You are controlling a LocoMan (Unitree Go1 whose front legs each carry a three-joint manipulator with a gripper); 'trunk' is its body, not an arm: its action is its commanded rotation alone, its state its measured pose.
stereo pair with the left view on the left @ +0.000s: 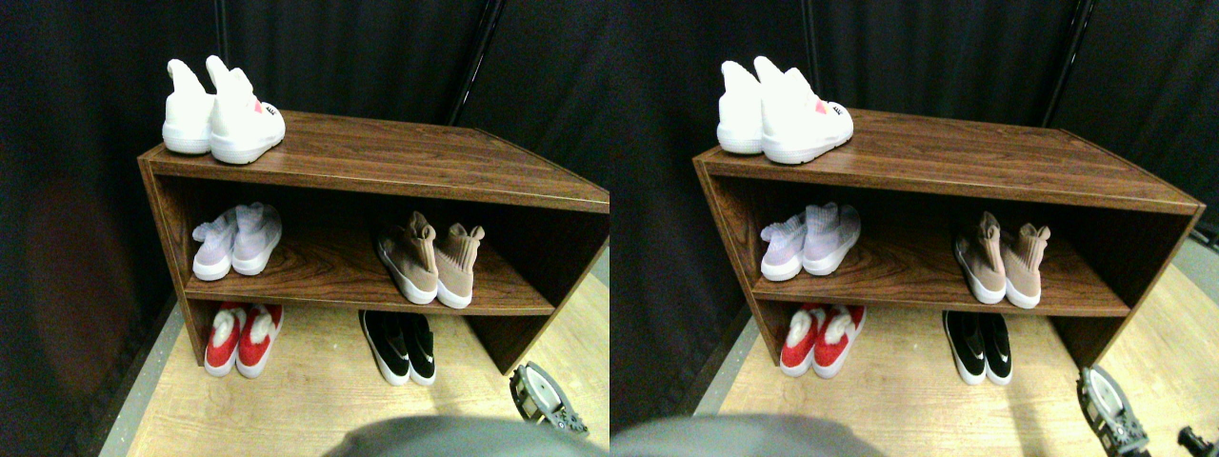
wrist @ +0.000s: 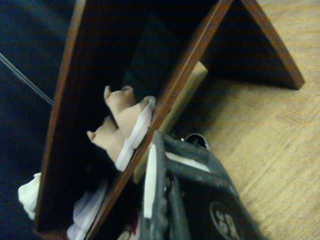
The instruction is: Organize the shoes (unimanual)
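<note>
The shoes stand in pairs on and under a brown wooden rack [stereo pair with the left view on the left: 400, 157]. A tan knit high pair [stereo pair with the left view on the left: 430, 263] sits on the middle shelf at the right, the left one turned slightly outward. A black low pair [stereo pair with the left view on the left: 401, 347] with white soles stands on the floor below it. My right gripper [stereo pair with the left view on the left: 547, 400] hovers low over the floor, right of the rack's right wall, shut and holding nothing. In the wrist view the tan pair [wrist: 125, 122] lies just beyond the gripper [wrist: 162, 200], inside the rack.
A white high pair [stereo pair with the left view on the left: 221, 114] stands on the rack's top at the left. A pale lilac pair [stereo pair with the left view on the left: 236, 240] is on the middle shelf at the left, and a red pair [stereo pair with the left view on the left: 244, 339] on the floor beneath. Dark curtains hang behind; light wood floor [stereo pair with the left view on the left: 314, 400] lies in front.
</note>
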